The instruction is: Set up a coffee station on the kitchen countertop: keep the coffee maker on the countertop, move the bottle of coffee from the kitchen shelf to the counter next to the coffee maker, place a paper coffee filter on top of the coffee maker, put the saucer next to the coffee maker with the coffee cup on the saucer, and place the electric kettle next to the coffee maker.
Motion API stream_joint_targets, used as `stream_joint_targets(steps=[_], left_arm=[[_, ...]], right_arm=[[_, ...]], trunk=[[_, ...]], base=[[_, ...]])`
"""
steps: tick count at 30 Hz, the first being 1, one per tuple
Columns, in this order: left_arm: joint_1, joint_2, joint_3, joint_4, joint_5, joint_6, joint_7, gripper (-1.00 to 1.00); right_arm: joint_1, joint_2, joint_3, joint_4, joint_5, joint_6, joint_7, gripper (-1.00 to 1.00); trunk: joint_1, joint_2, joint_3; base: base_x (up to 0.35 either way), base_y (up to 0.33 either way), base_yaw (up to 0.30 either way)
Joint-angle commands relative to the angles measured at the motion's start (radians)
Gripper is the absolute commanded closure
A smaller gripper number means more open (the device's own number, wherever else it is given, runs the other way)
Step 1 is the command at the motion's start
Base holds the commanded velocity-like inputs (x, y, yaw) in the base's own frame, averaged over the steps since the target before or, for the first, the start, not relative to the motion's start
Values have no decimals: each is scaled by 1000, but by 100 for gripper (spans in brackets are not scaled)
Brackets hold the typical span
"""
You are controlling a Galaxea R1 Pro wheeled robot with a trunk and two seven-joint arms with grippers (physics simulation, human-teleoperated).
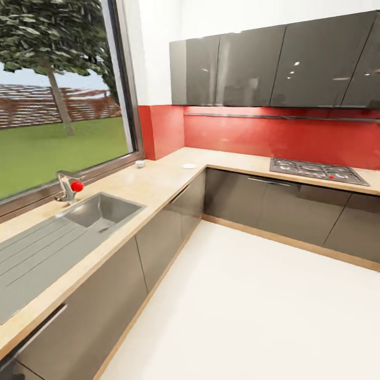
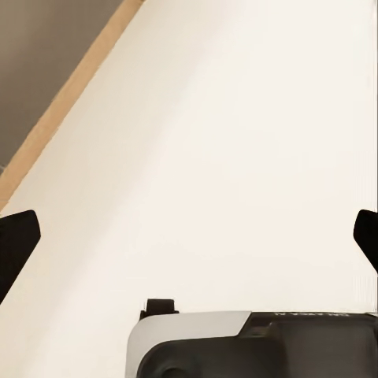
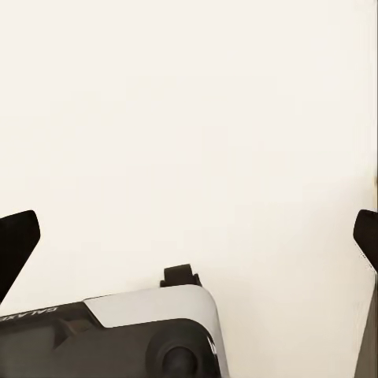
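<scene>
The cup (image 1: 140, 164) and saucer (image 1: 189, 166) sit apart on the countertop (image 1: 158, 184) at 11 o'clock (near the corner). Both grippers, left (image 2: 189, 236) and right (image 3: 189, 236), hang over floor (image 1: 253, 306), fingers spread, holding nothing.

L-shaped wood countertop (image 1: 158, 184), sm white cup (image 1: 140, 164), saucer (image 1: 189, 166) nr corner

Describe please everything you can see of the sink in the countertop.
The sink looks like grey brushed metal, set flush into the light wood-grain countertop under the window. It has one rectangular basin with a small dark slot on its near wall, and a ribbed draining board beside it. Behind the basin stands a metal faucet with a red knob. No water or dishes are visible in the basin.
</scene>
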Motion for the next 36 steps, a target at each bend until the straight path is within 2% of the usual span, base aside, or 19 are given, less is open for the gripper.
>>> stream_joint_targets(steps=[1,17,36], left_arm=[[0,-1,5,-2,0,-1,-8,-100],[0,-1,5,-2,2,-2,-8,-100],[0,1,5,-1,10,-3,-8,-100]], right_arm=[[-1,0,9,0,-8,-2,-3,-100],[-1,0,9,2,-6,-2,-5,-100],[-1,-3,15,5,3,-2,-3,-100]], trunk=[[1,-1,-1],[1,-1,4],[1,-1,5]], base=[[281,-174,-300],[281,-175,-262],[304,-139,-14]])
